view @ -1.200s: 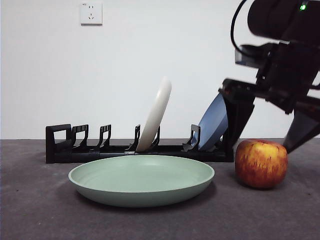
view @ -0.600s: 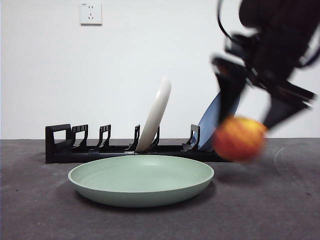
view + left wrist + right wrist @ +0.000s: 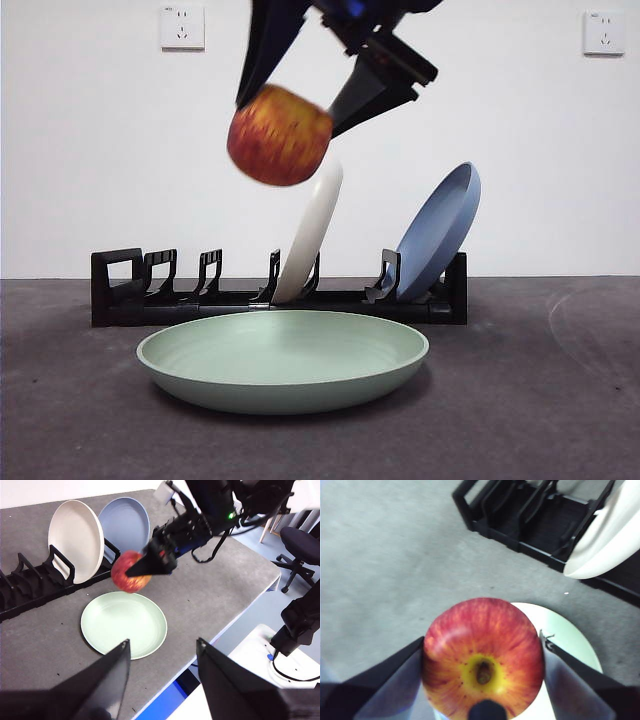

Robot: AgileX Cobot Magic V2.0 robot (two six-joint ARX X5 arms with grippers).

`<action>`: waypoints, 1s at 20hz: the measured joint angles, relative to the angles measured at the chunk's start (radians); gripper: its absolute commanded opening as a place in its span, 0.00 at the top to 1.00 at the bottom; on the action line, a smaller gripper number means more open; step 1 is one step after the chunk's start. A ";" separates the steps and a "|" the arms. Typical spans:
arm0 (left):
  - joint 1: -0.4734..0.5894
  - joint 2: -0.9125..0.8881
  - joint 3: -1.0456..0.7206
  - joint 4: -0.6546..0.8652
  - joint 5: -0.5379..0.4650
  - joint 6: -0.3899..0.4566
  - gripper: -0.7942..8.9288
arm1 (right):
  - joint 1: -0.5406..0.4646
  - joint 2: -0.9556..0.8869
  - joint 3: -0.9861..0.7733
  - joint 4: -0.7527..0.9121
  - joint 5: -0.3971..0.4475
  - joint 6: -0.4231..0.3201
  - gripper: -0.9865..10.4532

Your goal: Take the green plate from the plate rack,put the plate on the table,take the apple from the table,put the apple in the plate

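The green plate (image 3: pixel 283 358) lies flat on the table in front of the plate rack (image 3: pixel 200 292). My right gripper (image 3: pixel 300 85) is shut on the red and yellow apple (image 3: pixel 279 135) and holds it high in the air above the plate. The right wrist view shows the apple (image 3: pixel 483 657) between the two jaws, with the plate (image 3: pixel 568 642) below it. In the left wrist view the apple (image 3: pixel 130 572) hangs over the plate (image 3: pixel 124 623). My left gripper (image 3: pixel 162 667) is open and empty, high above the table's near edge.
A cream-white plate (image 3: pixel 312 230) and a blue plate (image 3: pixel 437 232) stand in the rack. The table's edge (image 3: pixel 235 615) runs close past the green plate. An office chair (image 3: pixel 302 545) stands beyond the table.
The right gripper has lifted the apple off the table at the right and carried it up and left, to above the green plate. The plate and rack have not moved.
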 measured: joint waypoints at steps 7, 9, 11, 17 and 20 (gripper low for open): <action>0.000 0.000 0.000 0.000 0.000 -0.006 0.69 | 0.027 0.177 0.000 -0.043 0.071 0.007 0.92; 0.000 0.000 0.000 0.000 0.000 -0.006 0.69 | 0.027 0.216 0.000 -0.049 0.071 0.008 0.92; 0.000 0.000 0.000 0.000 0.000 -0.006 0.69 | 0.027 0.248 0.000 -0.049 0.071 0.008 0.92; 0.000 0.000 0.000 0.000 0.000 -0.006 0.69 | 0.027 0.293 0.002 -0.048 0.071 0.008 0.85; 0.000 0.000 0.000 0.000 0.000 -0.006 0.69 | 0.027 0.293 0.002 -0.050 0.068 0.011 0.40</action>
